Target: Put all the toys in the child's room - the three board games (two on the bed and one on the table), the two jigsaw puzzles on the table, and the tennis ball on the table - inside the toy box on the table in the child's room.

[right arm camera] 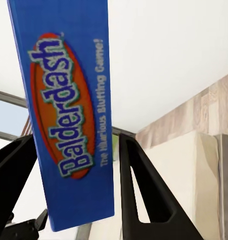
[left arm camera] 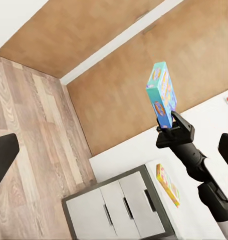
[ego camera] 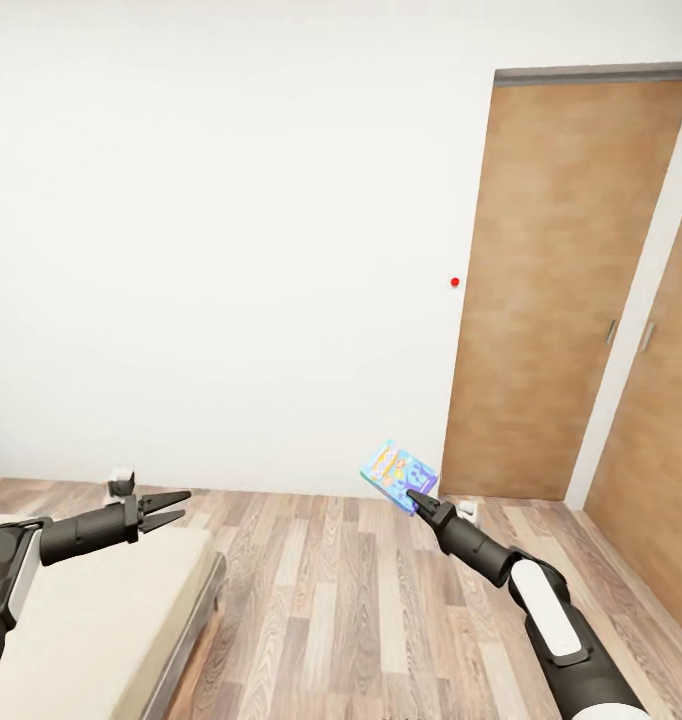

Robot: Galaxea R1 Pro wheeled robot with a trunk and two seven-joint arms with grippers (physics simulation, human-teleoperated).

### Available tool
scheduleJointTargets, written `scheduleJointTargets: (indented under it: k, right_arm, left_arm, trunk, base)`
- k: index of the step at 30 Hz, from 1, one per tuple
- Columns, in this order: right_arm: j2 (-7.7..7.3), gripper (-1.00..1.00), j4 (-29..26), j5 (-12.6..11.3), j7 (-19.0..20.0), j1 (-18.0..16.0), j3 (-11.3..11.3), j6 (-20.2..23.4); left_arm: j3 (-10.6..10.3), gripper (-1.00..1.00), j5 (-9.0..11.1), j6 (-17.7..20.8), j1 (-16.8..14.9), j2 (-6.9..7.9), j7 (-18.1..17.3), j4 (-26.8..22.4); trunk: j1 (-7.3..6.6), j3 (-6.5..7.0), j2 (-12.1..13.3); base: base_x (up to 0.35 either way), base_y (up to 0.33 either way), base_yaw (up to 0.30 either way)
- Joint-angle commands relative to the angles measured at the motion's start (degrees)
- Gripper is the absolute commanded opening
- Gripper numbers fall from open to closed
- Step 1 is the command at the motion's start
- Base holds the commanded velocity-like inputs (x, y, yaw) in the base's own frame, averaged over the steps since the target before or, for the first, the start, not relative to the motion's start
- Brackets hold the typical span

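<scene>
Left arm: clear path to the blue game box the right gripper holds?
Probably yes: the left gripper is open, and only air lies between it and the blue game box; the right gripper clamps one edge.

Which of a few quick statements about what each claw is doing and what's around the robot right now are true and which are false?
1. The right claw is shut on a light-blue board game labelled Balderdash. True.
2. The left claw holds the tennis ball. False: its fingers are apart and nothing is between them.
3. The held board game rests on the floor. False: it is up in the air, above the wood-plank floor.
4. A wooden door stands in the white wall ahead of the robot, toward its right. True.
5. In the left wrist view, a second board game lies flat on a white surface above white drawer fronts. True.
</scene>
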Motion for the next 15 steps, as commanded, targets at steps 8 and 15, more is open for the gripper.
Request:
scheduleJointTargets:
  k: [8, 15]
  right_arm:
    - [0.12, -1.0, 0.2, -0.4, 0.1, 0.0, -0.1, 0.4]
    - [0.09, -1.0, 0.5, -0.3, 0.1, 0.0, -0.1, 0.4]
  left_arm:
    - [-0.3, 1.0, -0.2, 0.9, 0.0, 0.02, -0.1, 0.0]
    - [-0.4, 1.0, -0.4, 1.0, 0.0, -0.01, 0.1, 0.0]
  trunk:
    - [0.02, -0.02, 0.0]
    - [0.02, -0.02, 0.0]
  base:
    - [0.0, 0.0, -0.279]
    - [-0.013, 0.001, -0.279]
